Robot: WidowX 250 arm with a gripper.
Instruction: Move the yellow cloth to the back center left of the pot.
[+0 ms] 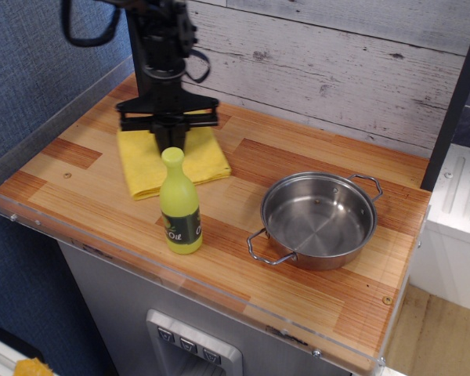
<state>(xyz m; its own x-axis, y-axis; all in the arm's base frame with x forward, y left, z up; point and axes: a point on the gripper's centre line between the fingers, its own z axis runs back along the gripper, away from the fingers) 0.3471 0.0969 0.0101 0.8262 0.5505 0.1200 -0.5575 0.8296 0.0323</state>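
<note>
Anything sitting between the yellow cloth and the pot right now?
Nothing. In the observation image, only bare wooden counter separates the yellow cloth from the pot. The oil bottle stands in front of the cloth, off that line.

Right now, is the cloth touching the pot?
Apart. The only view shows bare wooden counter between the cloth and the pot.
</note>
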